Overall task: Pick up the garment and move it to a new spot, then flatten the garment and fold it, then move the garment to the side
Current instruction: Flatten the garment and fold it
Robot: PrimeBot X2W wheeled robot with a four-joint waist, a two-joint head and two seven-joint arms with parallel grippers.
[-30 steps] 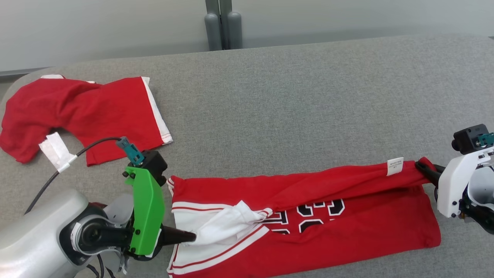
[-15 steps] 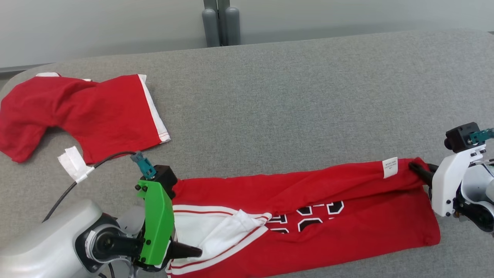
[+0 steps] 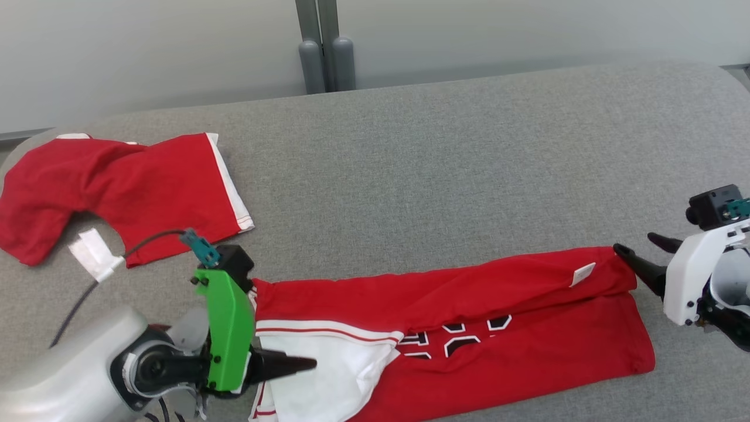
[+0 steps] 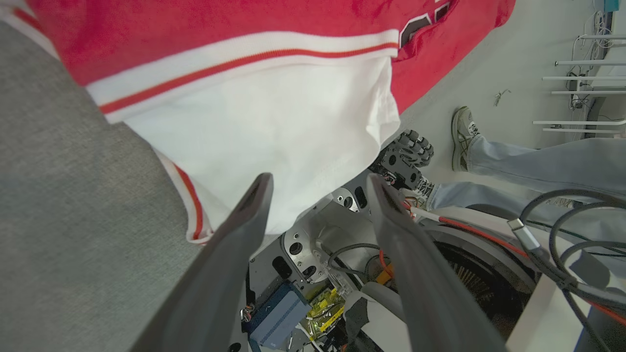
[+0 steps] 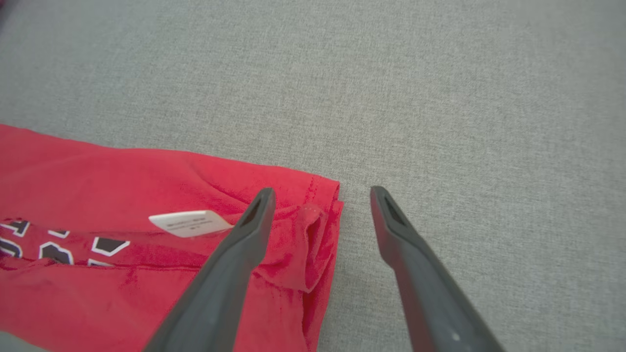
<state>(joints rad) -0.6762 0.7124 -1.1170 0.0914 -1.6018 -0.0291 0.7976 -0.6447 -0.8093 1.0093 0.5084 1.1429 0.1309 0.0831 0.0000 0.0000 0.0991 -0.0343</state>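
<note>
The garment (image 3: 469, 305), a red jersey with white trim and black numerals, lies lengthwise along the front of the grey table (image 3: 445, 176). My left gripper (image 3: 310, 363) hovers over its white end, open, with nothing between the fingers. The left wrist view has the left gripper (image 4: 319, 178) above the white panel of the garment (image 4: 244, 122), which overhangs the table's front edge. My right gripper (image 3: 633, 241) stands open at the garment's right end. In the right wrist view the right gripper (image 5: 321, 191) straddles the corner of the garment (image 5: 98, 195), just past a white label (image 5: 190, 222).
Another red garment (image 3: 117, 187) lies crumpled at the table's left rear. A black cable with white tape (image 3: 91, 255) runs over my left arm. Grey posts (image 3: 322, 58) stand behind the table. Below the front edge are the robot's base (image 4: 342, 274) and a person's foot (image 4: 462, 137).
Both grippers have opened and let go of the garment. Its lifted upper fold and white flap have dropped flat. The head camera has shifted a little.
</note>
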